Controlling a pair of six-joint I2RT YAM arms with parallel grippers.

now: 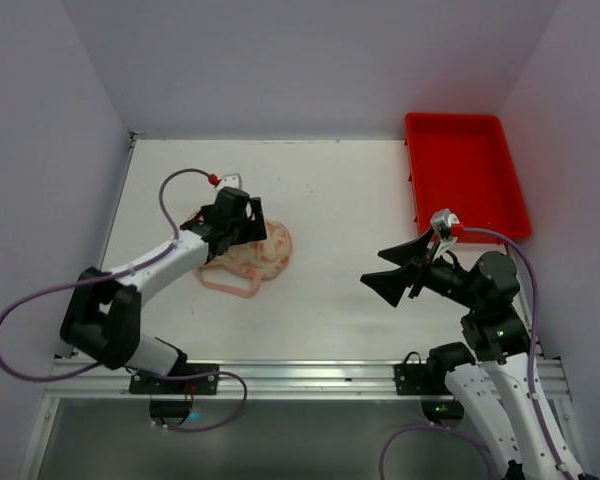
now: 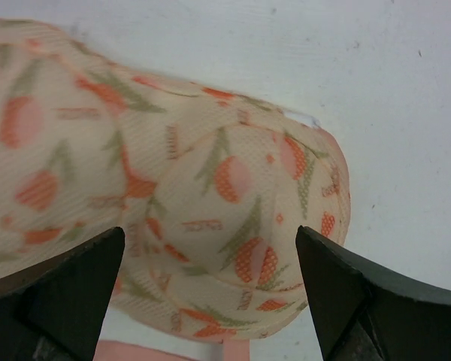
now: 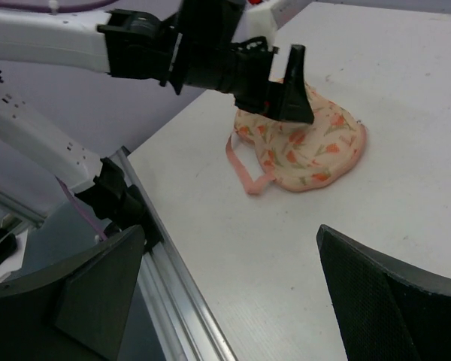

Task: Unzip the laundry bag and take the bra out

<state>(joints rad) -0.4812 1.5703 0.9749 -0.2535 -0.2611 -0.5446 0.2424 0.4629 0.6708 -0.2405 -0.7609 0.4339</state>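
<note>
The laundry bag [image 1: 265, 252] lies closed on the white table left of centre, cream-peach with orange print; its pink loop strap [image 1: 232, 286] trails toward the near edge. My left gripper [image 1: 242, 228] hovers over the bag's left part, jaws open and empty. In the left wrist view the bag [image 2: 210, 203] fills the frame between my open fingers [image 2: 68, 293]. My right gripper [image 1: 392, 272] is open and empty above the table, well right of the bag. The right wrist view shows the bag [image 3: 308, 150] and strap [image 3: 244, 174] far ahead. No bra shows.
A red tray [image 1: 465, 180] stands at the back right of the table. The table's aluminium front rail [image 1: 280, 378] runs along the near edge. White walls enclose the table on three sides.
</note>
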